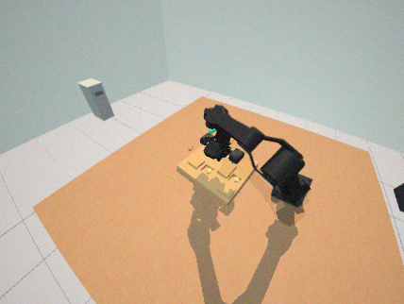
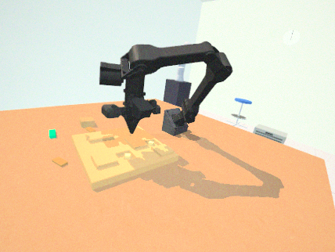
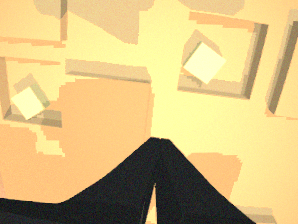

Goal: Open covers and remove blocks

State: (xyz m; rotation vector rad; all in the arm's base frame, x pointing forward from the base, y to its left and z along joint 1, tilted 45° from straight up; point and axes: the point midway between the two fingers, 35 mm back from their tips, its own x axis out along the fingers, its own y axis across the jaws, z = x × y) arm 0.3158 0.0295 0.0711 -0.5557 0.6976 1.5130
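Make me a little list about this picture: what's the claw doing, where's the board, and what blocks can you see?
claw: shut, holding nothing, pointing down over the board
board: tan, lying flat on the orange table
pale blocks: two seen from the wrist view, each sitting in a well
green block: on the table, apart from the board
orange piece: on the table beside the board

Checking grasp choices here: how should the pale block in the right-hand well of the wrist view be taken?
Grip the pale block by two opposite side faces, coming straight down from above. It sits recessed in its well, turned diamond-wise, so the shut gripper would likely need to open and rotate to match.
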